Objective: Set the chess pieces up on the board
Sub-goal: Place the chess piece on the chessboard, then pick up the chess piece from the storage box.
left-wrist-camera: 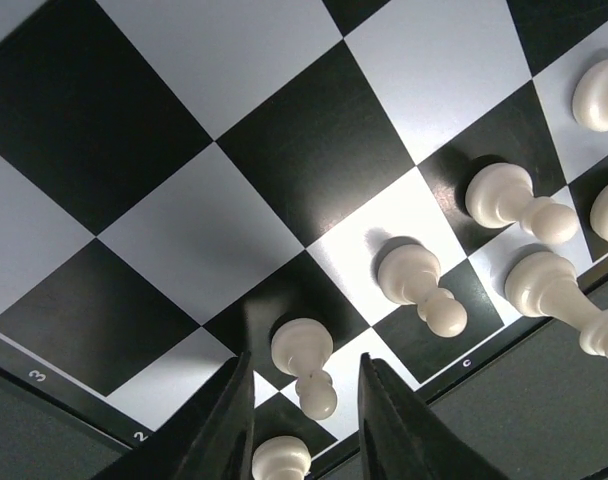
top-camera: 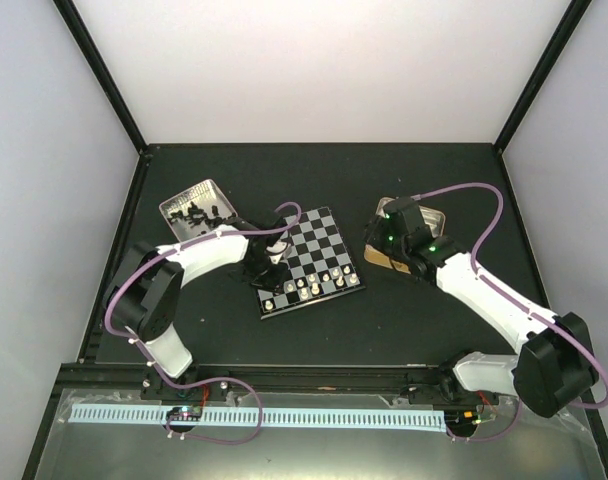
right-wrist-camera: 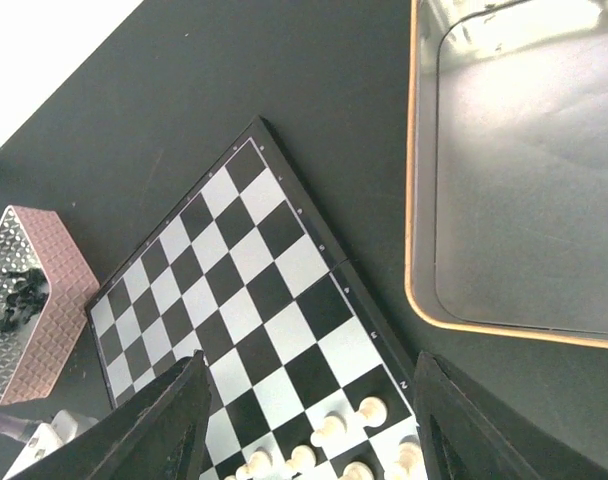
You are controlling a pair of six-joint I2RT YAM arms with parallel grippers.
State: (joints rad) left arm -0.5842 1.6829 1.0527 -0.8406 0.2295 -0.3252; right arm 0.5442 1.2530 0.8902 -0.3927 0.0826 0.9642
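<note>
The left gripper (left-wrist-camera: 306, 365) is holding its two matte black fingers (left-wrist-camera: 224, 430) slightly parted. A glossy cream-white, lathe-turned pawn (left-wrist-camera: 302, 350) is standing between the tips, touching neither, on a black square of the smooth, flat black-and-silver-grey checked board (left-wrist-camera: 184, 200), in the second row from its numbered rim. The pawn's long axis is running vertical, round head up, beside other cream-white pieces (left-wrist-camera: 419, 285), while the right gripper (right-wrist-camera: 314, 365) is hanging wide open, holding nothing, near the tan-rimmed square box (right-wrist-camera: 412, 200).
</note>
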